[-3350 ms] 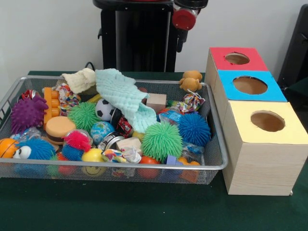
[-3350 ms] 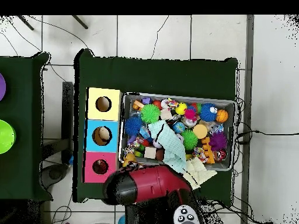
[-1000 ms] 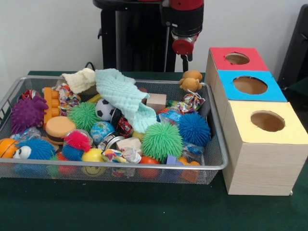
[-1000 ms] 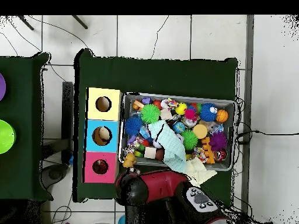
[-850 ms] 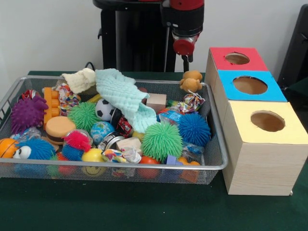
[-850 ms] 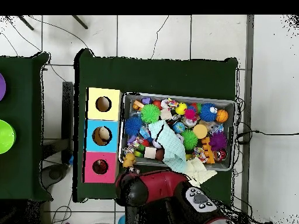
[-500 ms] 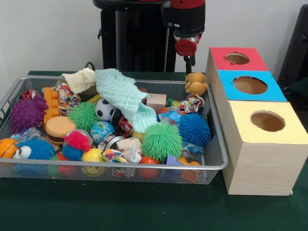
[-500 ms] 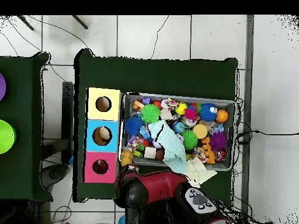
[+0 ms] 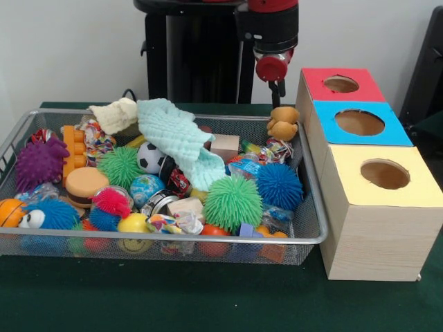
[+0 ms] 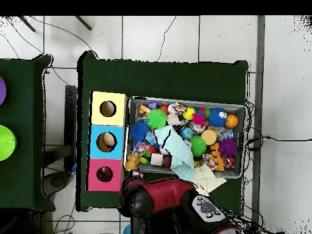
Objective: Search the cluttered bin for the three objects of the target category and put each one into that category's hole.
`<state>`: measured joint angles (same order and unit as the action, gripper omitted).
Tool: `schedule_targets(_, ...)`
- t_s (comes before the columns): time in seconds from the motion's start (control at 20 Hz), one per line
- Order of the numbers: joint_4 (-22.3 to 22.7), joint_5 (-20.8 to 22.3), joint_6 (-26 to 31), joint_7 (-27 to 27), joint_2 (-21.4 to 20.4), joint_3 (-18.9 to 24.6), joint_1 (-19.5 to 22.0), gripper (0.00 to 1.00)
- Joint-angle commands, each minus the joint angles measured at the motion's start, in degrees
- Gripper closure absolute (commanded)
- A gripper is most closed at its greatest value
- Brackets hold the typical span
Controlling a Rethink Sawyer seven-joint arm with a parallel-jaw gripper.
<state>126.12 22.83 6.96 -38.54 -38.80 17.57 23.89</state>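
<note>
The wire-mesh bin (image 9: 173, 238) is full of toys. The tan-orange bear (image 9: 284, 123) hangs at the bin's far right corner, just beside the boxes; it also shows in the overhead view (image 10: 131, 163). My gripper (image 9: 280, 102) comes down from the red and black arm straight onto the bear's top and is shut on it. The red-panelled hole (image 9: 340, 84) lies right of the bear, at the far end of the box row; it also shows in the overhead view (image 10: 104, 174). No striped tiger shows.
The blue-panelled hole (image 9: 359, 122) and the yellow-panelled hole (image 9: 385, 173) lie nearer the camera. A mint cloth (image 9: 178, 138), spiky balls such as the green one (image 9: 232, 203) and a rope toy (image 9: 277, 149) crowd the bin. The black pedestal (image 9: 197, 52) stands behind.
The arm swung in from the back and came down over the bear. The gripper and the bear have since shifted together to the right, toward the boxes.
</note>
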Motion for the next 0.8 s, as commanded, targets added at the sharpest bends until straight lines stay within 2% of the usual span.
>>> schedule_targets(0.05, -5.7, 1.8, -6.3, -10.6, 2.7, 5.6, 1.5, 0.0)
schedule_targets(0.3, -6.2, 1.9, -7.7, -10.8, 2.9, 6.6, 1.9, 0.0)
schedule_targets(0.8, -6.2, 2.0, -10.7, -11.3, 0.5, 6.7, 1.7, 0.0)
